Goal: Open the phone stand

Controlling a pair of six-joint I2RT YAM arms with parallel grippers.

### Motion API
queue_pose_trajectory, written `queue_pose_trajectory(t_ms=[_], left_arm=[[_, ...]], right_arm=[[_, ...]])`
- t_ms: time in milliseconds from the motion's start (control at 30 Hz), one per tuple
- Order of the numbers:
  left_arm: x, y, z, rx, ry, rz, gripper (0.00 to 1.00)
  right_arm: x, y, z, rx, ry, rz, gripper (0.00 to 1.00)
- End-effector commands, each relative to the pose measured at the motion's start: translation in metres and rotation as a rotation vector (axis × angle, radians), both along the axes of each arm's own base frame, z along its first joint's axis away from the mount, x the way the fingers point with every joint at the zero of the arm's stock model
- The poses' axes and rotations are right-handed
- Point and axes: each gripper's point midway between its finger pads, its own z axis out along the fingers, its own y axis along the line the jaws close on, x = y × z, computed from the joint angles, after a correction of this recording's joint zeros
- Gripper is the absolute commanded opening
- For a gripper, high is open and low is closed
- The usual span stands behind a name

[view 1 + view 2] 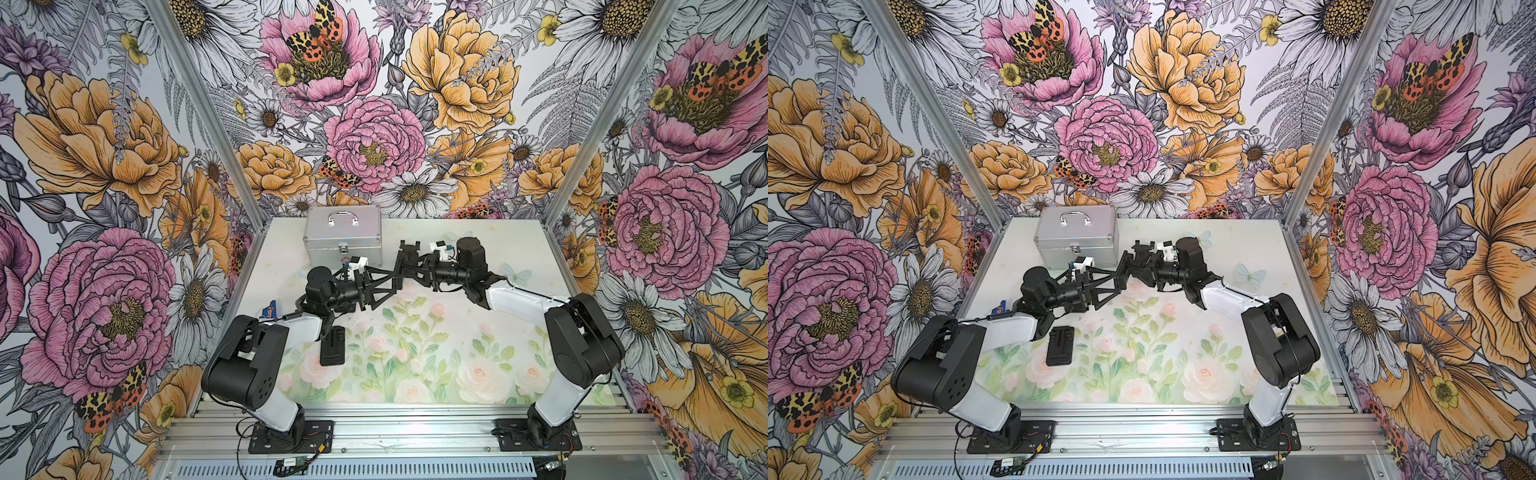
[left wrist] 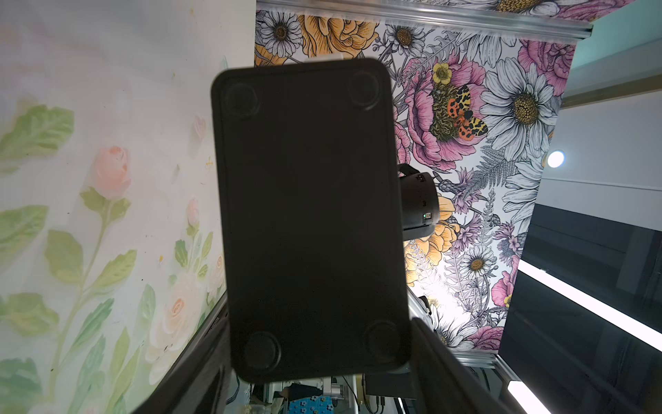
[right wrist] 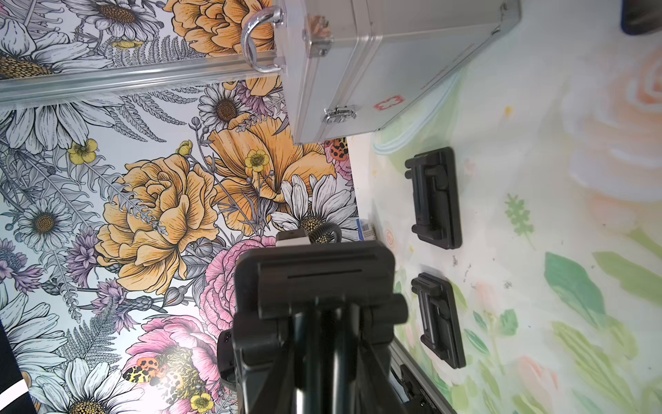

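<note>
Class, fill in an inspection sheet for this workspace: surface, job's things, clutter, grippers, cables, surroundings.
Surface: floral mat, flat, a few dark specks.
Job's things: held stand aloft between both arms; folded stands flat on the mat.
Clutter: silver case at the back, shut; small blue item behind the left arm.
Grippers: left gripper clamps the stand's base; right gripper clamps its other part.
Cables: loose leads at both arm bases.
Surroundings: floral walls, aluminium frame.
</note>
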Motion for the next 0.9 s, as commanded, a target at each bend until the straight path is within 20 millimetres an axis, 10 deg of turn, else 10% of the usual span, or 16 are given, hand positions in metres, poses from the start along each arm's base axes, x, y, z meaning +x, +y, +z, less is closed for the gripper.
queue_pose_trajectory(t_ms=[0, 867], left_arm=[[0.004, 0.014, 0.014, -0.007, -0.090, 0.029, 0.52], [-0.003, 0.004, 0.032, -0.028, -0.116, -0.009, 0.51]], right_arm=[[-0.006, -0.005, 0.010, 0.005, -0.021, 0.024, 0.00], [-0.002, 0.029, 0.011, 0.010, -0.026, 0.071, 0.01]])
